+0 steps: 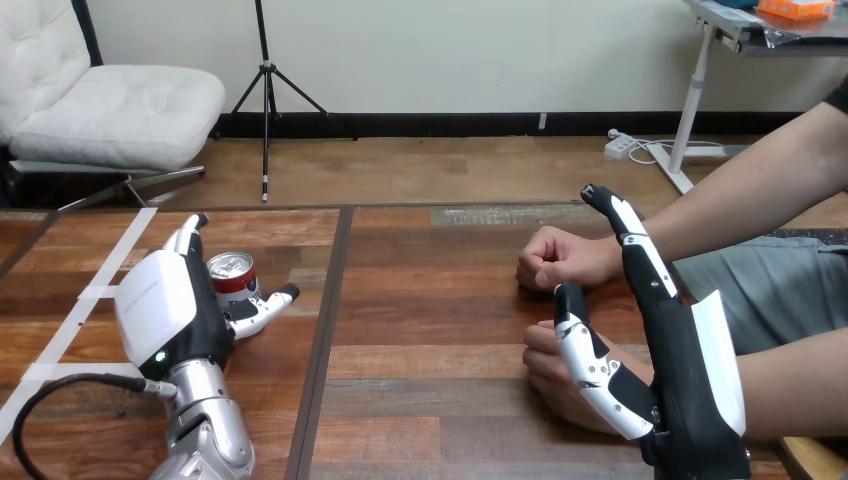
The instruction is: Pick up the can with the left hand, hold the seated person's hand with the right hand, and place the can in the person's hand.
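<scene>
A red and silver can [232, 272] stands upright on the wooden table [430, 300] at the left. My left hand [160, 305] is open right beside it, with straight fingers along the can's left side and the thumb reaching past its front; the can's lower left side is hidden by the hand. At the right my right hand [690, 390] is open, fingers pointing straight away from me. Its thumb lies over the person's nearer hand [545, 372], which rests on the table. The person's farther hand [555, 258] is a fist on the table, just left of my fingertips.
Both of the person's forearms come in from the right edge. White tape strips [100, 290] cross the table's left part, and a dark seam [325, 330] runs down the table between the can and the person's hands.
</scene>
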You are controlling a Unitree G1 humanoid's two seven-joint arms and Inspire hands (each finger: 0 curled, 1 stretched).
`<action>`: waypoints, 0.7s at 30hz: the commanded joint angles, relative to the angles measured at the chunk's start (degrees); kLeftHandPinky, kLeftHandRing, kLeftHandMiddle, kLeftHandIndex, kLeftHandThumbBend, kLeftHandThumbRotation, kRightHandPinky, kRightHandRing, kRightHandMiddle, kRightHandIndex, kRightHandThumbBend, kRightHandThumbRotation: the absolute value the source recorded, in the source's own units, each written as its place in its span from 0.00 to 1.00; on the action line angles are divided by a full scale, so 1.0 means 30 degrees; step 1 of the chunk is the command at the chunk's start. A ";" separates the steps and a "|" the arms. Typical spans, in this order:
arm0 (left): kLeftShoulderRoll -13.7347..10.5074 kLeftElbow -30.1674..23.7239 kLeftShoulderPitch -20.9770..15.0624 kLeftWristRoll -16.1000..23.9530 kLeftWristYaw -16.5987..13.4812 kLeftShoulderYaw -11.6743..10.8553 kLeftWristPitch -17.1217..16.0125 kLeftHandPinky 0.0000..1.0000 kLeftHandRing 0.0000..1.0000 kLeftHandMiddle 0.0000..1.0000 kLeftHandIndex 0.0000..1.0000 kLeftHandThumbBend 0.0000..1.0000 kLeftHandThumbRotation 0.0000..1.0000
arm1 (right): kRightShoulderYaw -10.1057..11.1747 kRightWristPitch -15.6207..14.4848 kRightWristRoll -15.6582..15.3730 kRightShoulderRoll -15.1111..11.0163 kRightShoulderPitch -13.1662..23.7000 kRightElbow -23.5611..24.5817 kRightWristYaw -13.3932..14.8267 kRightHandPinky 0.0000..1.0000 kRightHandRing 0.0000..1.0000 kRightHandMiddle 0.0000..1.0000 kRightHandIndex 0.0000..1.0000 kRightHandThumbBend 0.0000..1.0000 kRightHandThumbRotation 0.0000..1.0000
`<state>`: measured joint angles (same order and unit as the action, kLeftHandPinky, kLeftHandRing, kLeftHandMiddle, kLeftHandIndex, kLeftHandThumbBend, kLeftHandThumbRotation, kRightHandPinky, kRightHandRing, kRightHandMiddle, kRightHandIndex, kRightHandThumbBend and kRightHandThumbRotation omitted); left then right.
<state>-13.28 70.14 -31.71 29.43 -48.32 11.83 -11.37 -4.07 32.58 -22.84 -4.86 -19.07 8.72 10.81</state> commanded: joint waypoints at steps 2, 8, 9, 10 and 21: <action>-0.0629 -0.0195 -0.1784 0.0660 0.0284 0.0695 0.0534 0.76 0.82 0.84 0.84 0.87 0.34 | 0.0122 0.0026 0.0217 -0.0056 0.0660 0.0690 -0.0047 0.98 0.98 0.96 0.92 0.21 0.47; -0.0648 -0.0125 -0.1933 0.0569 0.0832 0.0744 0.0695 0.75 0.81 0.83 0.82 0.87 0.33 | 0.0169 0.0053 0.0025 -0.0102 0.0653 0.0705 -0.0018 0.98 0.98 0.96 0.92 0.21 0.48; -0.0660 -0.0077 -0.1996 0.0624 0.0924 0.0810 0.0799 0.75 0.81 0.83 0.82 0.87 0.33 | 0.0167 0.0098 0.0030 -0.0102 0.0672 0.0665 -0.0003 0.98 0.98 0.95 0.92 0.21 0.48; -0.0670 -0.0049 -0.2033 0.0667 0.0974 0.0857 0.0871 0.75 0.81 0.83 0.82 0.87 0.33 | 0.0163 0.0136 0.0044 -0.0099 0.0683 0.0634 0.0006 0.98 0.97 0.95 0.92 0.21 0.48; -0.0622 0.0258 -0.2434 0.0306 0.1858 0.0661 0.1034 0.74 0.80 0.82 0.81 0.86 0.33 | 0.0180 0.0260 -0.0147 -0.0154 0.0673 0.0582 0.0084 0.97 0.96 0.94 0.92 0.21 0.49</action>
<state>-13.57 70.71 -33.42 30.06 -43.24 13.32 -8.55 -4.04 32.58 -22.94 -4.91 -19.12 8.72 10.63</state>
